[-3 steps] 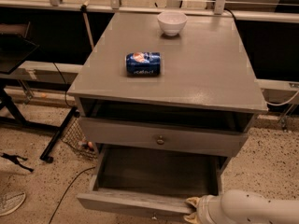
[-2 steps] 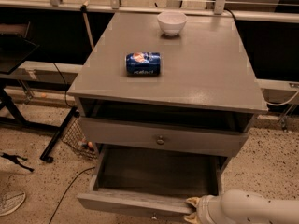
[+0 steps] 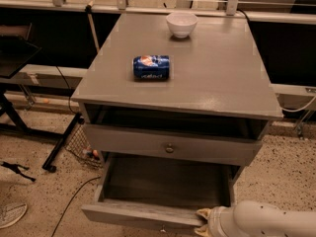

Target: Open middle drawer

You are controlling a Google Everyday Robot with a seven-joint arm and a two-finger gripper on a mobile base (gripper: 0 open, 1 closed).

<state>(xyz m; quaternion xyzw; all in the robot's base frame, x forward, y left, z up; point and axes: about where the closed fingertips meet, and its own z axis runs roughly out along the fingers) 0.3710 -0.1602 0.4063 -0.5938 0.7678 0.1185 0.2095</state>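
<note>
The middle drawer of the grey cabinet stands pulled well out, and its dark grey inside is bare. Its knob barely shows at the frame's bottom edge. My gripper, tan at the tip on a white arm, comes in from the lower right. It rests against the right part of the drawer's front edge. Above it, another grey drawer with a small round knob is pushed in, with a dark gap under the cabinet top.
On the cabinet top lie a blue can on its side and a white bowl at the back. A black stand leg, a wire basket and a cable are on the speckled floor at left.
</note>
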